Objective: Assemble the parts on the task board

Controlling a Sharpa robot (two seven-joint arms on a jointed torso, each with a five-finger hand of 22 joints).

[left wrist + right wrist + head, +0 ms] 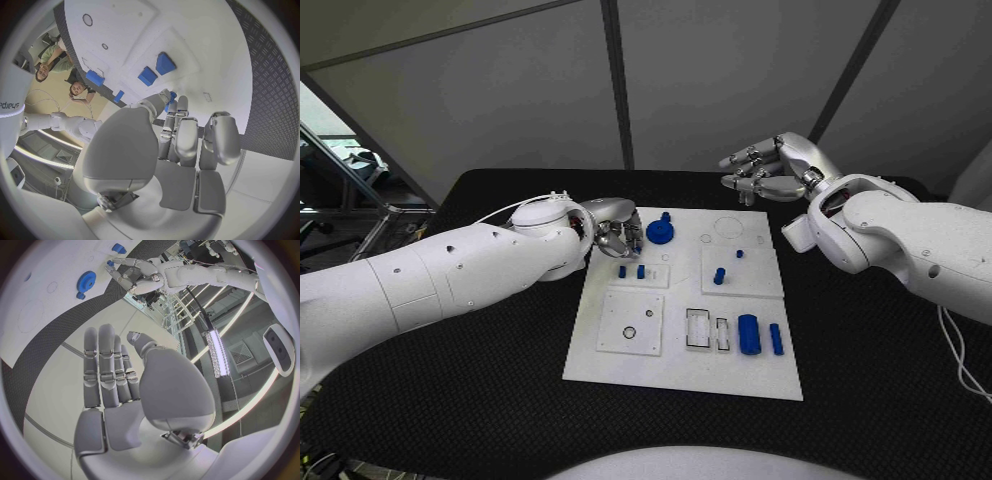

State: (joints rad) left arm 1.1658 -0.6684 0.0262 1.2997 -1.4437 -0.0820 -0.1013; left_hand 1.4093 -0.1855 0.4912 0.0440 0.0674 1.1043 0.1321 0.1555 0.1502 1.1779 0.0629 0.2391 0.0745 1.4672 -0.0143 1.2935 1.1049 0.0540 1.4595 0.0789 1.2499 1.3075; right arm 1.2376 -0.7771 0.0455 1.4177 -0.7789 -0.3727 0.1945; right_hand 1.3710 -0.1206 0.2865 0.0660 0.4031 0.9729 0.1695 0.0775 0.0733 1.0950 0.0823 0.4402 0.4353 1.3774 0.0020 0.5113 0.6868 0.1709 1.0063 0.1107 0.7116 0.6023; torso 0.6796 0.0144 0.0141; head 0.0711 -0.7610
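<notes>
Left arm comes in low across the table (473, 400), its bulky white forearm covering the cloth beside the task board (682, 375). Left hand (613, 235) sits at the board's far left corner, fingers curled inward over the board's edge. The left wrist view shows the left hand (187, 145) with fingers bent and bunched close together, a bit of blue at one fingertip; whether it actually pinches a part, cannot tell.

Just right of that hand, on the board's far strip: blue gear (659, 233) with a small knob above it. Below, two short blue pegs (630, 271) stand on a small raised plate near the left edge. Centre-right, another blue peg (718, 276) and a smaller one (738, 253) stand on a second plate. Near side: a square plate with a round hole (630, 331), then a framed slot (697, 328), then a thick blue cylinder (749, 334) and a thin blue bar (776, 339) lying side by side.

Right hand (769, 168) is held off the board beyond its far right corner, fingers apart and loosely bent, holding nothing; the right wrist view shows the same hand (119, 385) with fingers straight.

Black cloth runs open along the board's near edge and right side.
</notes>
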